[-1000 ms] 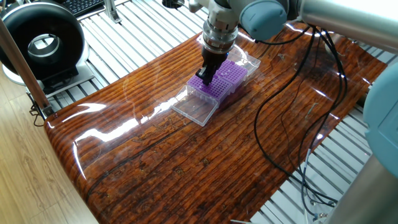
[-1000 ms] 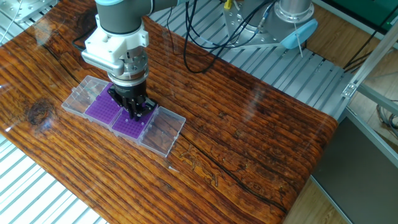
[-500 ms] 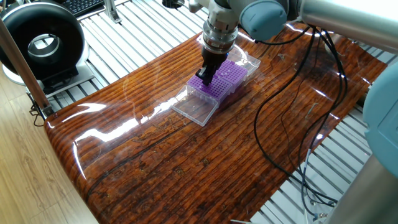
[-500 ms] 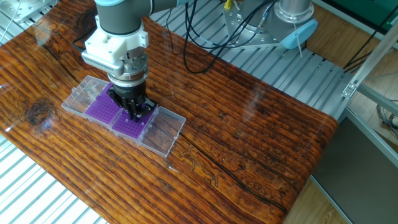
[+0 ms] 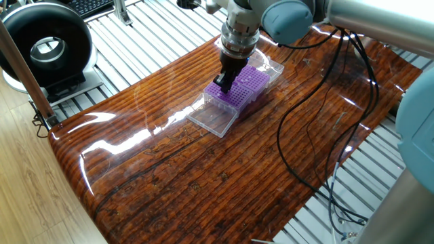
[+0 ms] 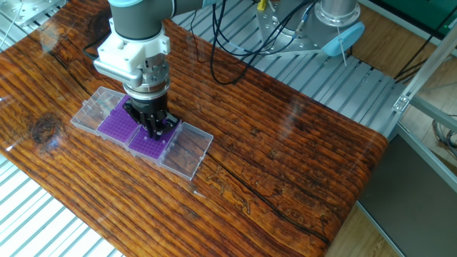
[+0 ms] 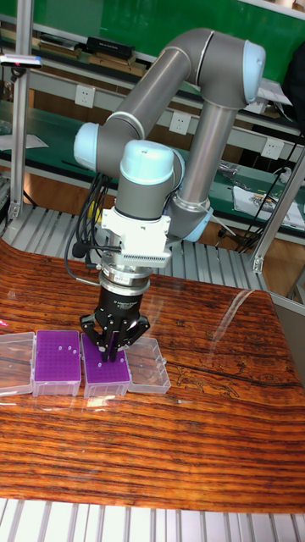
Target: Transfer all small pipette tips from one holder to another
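Note:
Two purple holders stand side by side on the wooden table, each in a clear box with its lid folded out flat. My gripper (image 7: 112, 350) points straight down onto the right holder (image 7: 103, 373); the left holder (image 7: 57, 362) is uncovered. In the other fixed view the gripper (image 6: 155, 129) sits at the holder (image 6: 148, 145) beside the right lid (image 6: 187, 151). In one fixed view the gripper (image 5: 224, 83) is over the near holder (image 5: 230, 94). The fingers are drawn close together. A few small white pipette tips show in the holders, and none shows between the fingers.
A black ring-shaped device (image 5: 46, 47) stands off the table's left corner. Black cables (image 5: 319, 129) trail across the right of the table. Slatted metal surfaces (image 6: 335, 78) surround the wooden top. The far holder (image 5: 255, 78) and its lid (image 5: 274, 66) lie behind the gripper.

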{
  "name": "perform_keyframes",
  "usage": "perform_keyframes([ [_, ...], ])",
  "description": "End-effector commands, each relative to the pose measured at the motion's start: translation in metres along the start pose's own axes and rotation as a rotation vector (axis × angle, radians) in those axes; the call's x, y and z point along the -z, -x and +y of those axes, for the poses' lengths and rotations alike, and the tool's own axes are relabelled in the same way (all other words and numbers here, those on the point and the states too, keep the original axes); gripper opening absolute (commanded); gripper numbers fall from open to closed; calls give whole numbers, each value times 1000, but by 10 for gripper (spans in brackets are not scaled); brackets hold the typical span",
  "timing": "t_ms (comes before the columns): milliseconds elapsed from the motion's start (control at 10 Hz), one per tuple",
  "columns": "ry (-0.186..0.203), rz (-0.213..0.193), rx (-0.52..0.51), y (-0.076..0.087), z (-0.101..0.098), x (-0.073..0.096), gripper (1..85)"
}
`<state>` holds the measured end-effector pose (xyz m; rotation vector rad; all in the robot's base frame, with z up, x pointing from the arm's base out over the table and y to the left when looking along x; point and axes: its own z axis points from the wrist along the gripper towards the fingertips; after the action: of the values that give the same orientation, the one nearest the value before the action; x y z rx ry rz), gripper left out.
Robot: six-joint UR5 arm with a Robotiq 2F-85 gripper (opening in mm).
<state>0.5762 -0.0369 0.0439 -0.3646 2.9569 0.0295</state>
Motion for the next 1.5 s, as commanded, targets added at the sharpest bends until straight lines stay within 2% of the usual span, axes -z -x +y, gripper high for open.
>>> perform_keyframes([
  [0, 10, -7, -9, 2, 1, 2, 170],
  [100, 3, -6, -14, 1, -1, 2, 140],
  [400, 2, -7, -18, 1, 0, 2, 127],
  [500, -4, -7, -25, 2, -2, 2, 97],
  [600, -11, -6, -36, 1, -3, 2, 27],
  [700, -15, -7, -43, 1, -4, 2, 13],
  [1400, -33, 9, -65, 1, -4, 15, 13],
])
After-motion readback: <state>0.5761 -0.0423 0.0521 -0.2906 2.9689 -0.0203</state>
